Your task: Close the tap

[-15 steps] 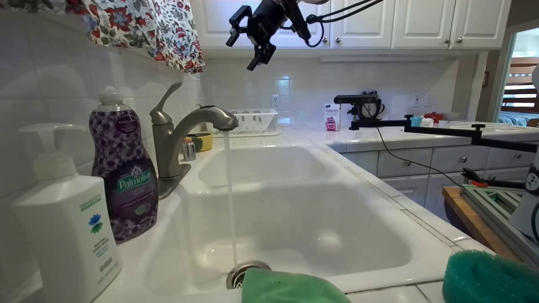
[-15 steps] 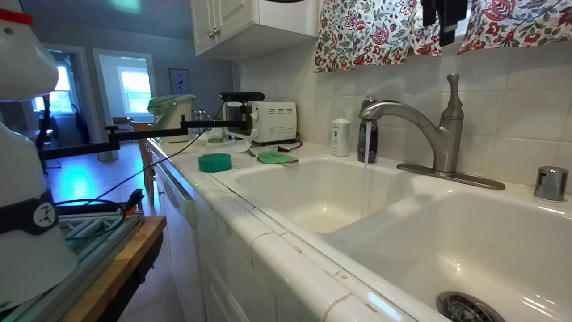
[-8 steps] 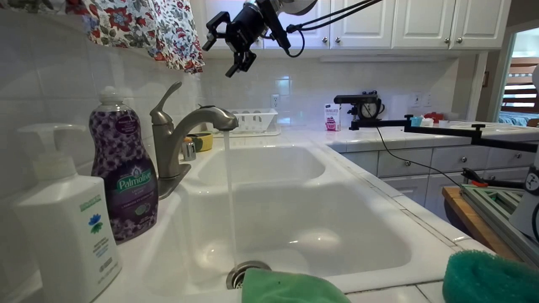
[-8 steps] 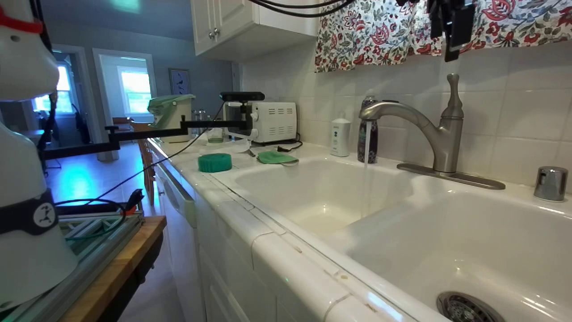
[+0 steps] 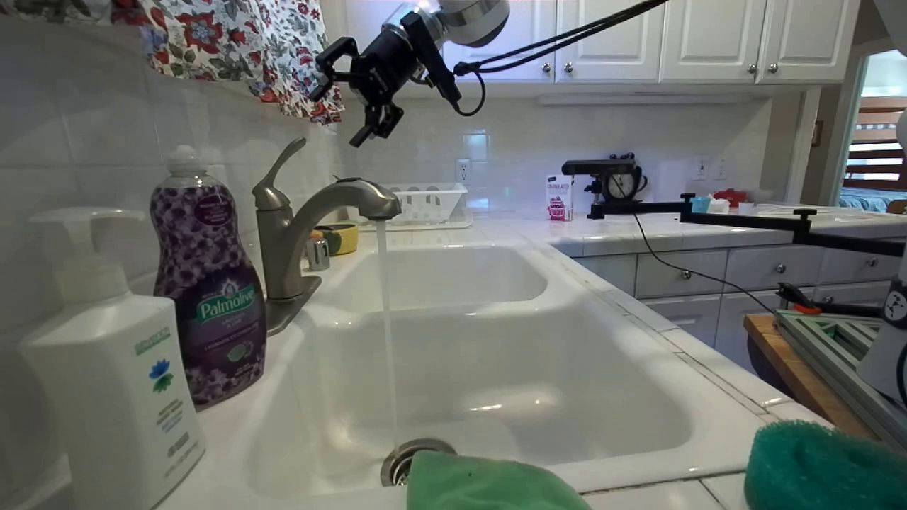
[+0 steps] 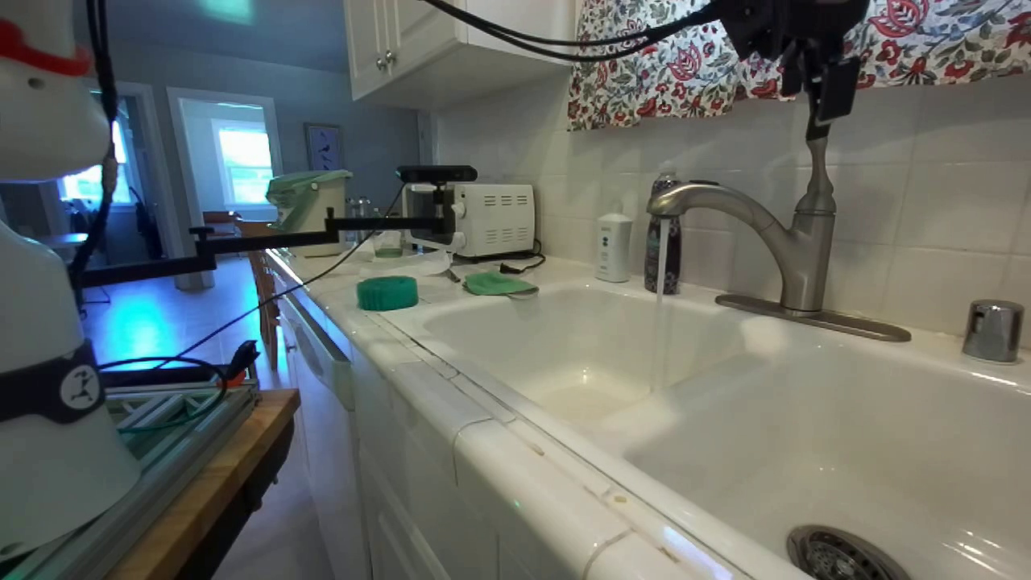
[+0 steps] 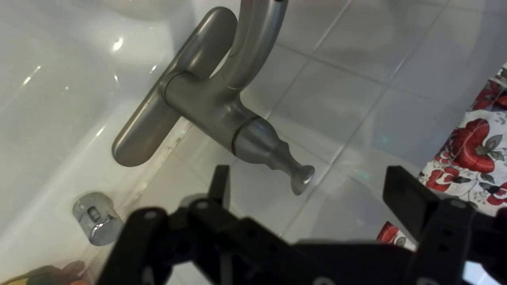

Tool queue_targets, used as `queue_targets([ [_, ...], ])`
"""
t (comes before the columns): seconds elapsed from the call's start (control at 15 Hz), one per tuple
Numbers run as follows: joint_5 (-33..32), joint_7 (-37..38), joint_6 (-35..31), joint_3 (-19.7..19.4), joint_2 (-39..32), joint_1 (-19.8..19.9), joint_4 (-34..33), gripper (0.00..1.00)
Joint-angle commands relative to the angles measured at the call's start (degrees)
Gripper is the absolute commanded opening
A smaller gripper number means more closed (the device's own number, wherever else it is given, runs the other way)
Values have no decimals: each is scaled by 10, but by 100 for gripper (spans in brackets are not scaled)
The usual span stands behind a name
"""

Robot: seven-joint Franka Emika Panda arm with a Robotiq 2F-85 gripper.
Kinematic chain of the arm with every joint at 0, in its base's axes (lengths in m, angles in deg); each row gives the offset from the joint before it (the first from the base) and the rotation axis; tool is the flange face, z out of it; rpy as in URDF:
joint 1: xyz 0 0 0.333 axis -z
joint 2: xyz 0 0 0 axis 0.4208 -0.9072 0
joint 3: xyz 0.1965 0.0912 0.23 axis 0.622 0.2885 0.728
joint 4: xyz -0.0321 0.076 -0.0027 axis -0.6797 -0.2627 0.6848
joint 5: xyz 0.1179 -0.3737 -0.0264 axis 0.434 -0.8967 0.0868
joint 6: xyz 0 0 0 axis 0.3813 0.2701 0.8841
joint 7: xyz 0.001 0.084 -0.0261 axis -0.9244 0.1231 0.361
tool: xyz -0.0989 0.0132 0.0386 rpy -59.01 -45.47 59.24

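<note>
The tap (image 5: 280,248) is brushed grey metal with an arched spout. It stands at the back of the sink, also in an exterior view (image 6: 805,258). Its slim lever (image 5: 280,166) points up and leans outward at the top. A thin water stream (image 5: 387,304) falls from the spout into the basin. My gripper (image 5: 336,118) is open and empty, tilted downward above and beside the lever. In an exterior view, my gripper (image 6: 819,121) overlaps the lever's top. In the wrist view, the lever tip (image 7: 303,179) lies ahead, between the spread fingers (image 7: 406,194), apparently untouched.
A purple soap bottle (image 5: 209,283) and a white pump dispenser (image 5: 113,382) stand beside the tap. A tiled wall (image 7: 317,107) is close behind it. A floral curtain (image 5: 212,49) hangs above. A chrome cap (image 6: 993,330) is on the sink rim.
My open gripper has moved toward the tap and down, left in an exterior view, and is now close above the lever. The tap has not moved and the water keeps running.
</note>
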Motion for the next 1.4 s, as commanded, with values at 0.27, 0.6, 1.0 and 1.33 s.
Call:
queue_targets([
  [0.27,-4,3,3,10,-12,7,-16,100],
  [0.6,-4,2,5,12,-12,9,-17,100],
  [1.0,10,-9,-9,19,-30,16,-33,100],
  [1.33,6,-8,-8,26,-45,13,-48,100],
])
